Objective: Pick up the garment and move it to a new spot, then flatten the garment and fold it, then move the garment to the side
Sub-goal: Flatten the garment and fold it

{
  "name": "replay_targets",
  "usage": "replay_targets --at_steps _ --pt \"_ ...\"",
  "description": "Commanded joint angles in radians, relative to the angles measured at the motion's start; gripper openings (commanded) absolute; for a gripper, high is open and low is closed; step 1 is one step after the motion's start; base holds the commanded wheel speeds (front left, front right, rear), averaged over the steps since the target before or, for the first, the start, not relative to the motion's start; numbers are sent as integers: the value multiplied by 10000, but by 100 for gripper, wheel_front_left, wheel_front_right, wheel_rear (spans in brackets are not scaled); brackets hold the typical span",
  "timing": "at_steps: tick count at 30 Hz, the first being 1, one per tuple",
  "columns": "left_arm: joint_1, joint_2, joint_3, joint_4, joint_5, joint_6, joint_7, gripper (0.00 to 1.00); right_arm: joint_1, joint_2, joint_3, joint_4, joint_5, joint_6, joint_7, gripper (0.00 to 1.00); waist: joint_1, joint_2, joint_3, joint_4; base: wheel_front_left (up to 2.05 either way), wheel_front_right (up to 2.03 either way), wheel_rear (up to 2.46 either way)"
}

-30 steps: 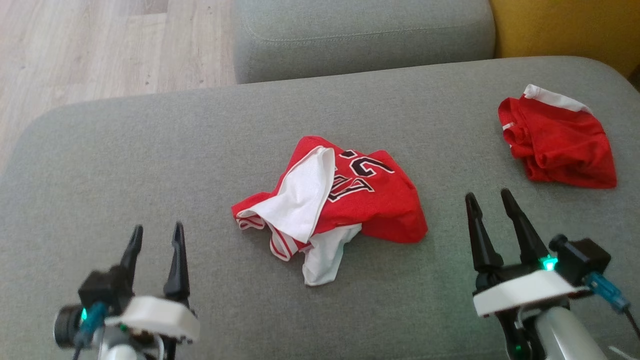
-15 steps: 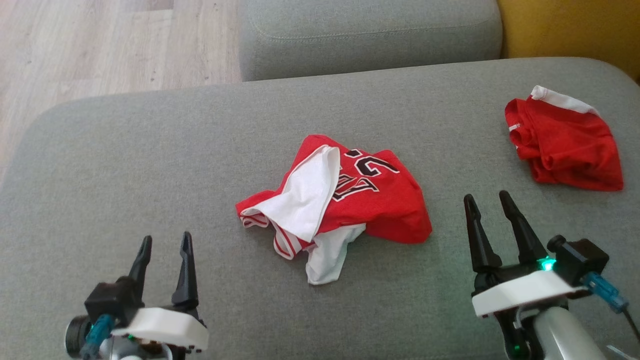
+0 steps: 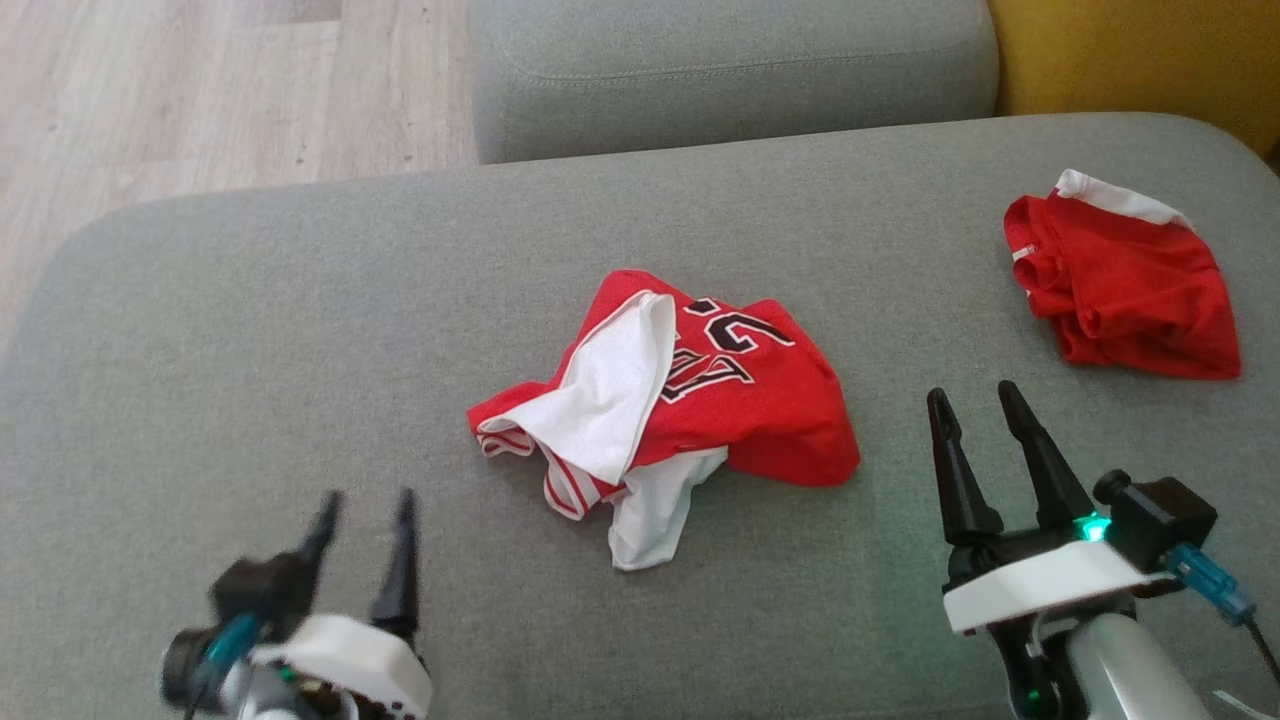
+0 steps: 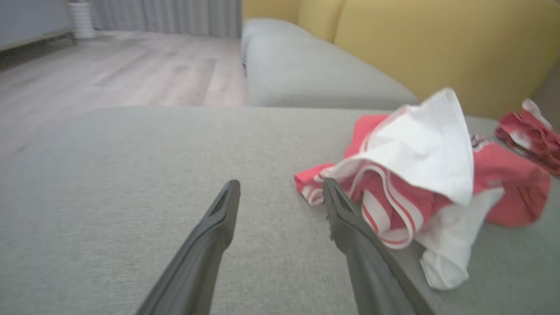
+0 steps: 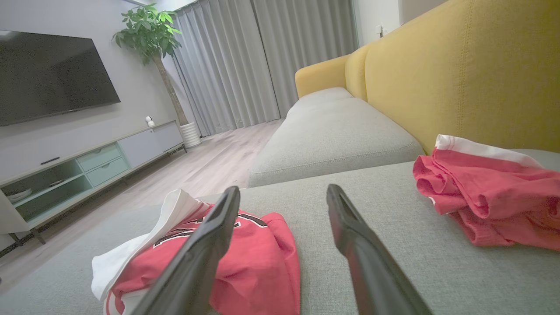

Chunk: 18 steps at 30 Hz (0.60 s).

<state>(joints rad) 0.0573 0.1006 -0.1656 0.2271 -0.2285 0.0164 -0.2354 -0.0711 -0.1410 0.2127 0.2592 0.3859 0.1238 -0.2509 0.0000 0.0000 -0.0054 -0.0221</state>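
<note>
A: Item one?
B: One crumpled red mesh jersey (image 3: 760, 410): white lining, black numerals edged white, red-and-white striped trim.
A: Item two?
B: One bunched red cloth garment (image 3: 1130, 290), white band. Also grey woven sofa seat (image 3: 300, 330); mustard-yellow upholstered backrest (image 3: 1140, 50).

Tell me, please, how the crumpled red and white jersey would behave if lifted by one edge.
The jersey is probably floppy: it lies in soft, crumpled folds. Its thin layers suggest little weight; lifted, it should drape.

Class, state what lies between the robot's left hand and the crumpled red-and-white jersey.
Bare grey cushion fabric separates the left hand from the jersey, as the head view shows.
</note>
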Motion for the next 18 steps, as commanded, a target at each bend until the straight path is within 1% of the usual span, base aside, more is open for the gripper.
replay_targets --at_steps 1,4,5,7,10,11,13,16,18 --pt "-770 258 195 -145 96 -163 234 100 -457 -39 183 -285 16 69 -109 100 0 0 13 -22 0 0 0" --pt "-1454 774 -214 192 144 -801 1461 100 -550 -44 152 -317 18 69 -109 100 0 0 72 -82 0 0 0" --pt "-1709 983 -422 296 98 -1029 2057 100 -582 -53 136 -326 19 69 -109 100 0 0 94 -97 0 0 0" --pt "-2369 1539 -932 343 158 -1307 3088 100 -666 -73 125 -337 -5 69 -109 100 0 0 164 -144 0 0 0" --pt "-3289 1993 -1504 368 -542 -1448 4339 100 -819 -76 219 -328 -98 69 -109 100 0 0 259 -296 0 0 0" --pt "-3544 2183 -1872 394 -896 -1458 4701 100 -872 -56 275 -323 -112 69 -109 100 0 0 288 -383 0 0 0" --pt "-4019 2756 -2843 422 -1674 -1464 5312 100 -971 -2 341 -309 -130 69 -109 100 0 0 360 -575 0 0 0" --pt "-4714 3566 -4115 562 -2836 -1467 5919 100 -1090 32 365 -291 -115 69 -109 100 0 0 479 -838 0 0 0" --pt "-5178 3951 -4598 799 -3367 -1468 6019 100 -1161 35 397 -262 -132 69 -109 100 0 0 564 -1013 0 0 0"
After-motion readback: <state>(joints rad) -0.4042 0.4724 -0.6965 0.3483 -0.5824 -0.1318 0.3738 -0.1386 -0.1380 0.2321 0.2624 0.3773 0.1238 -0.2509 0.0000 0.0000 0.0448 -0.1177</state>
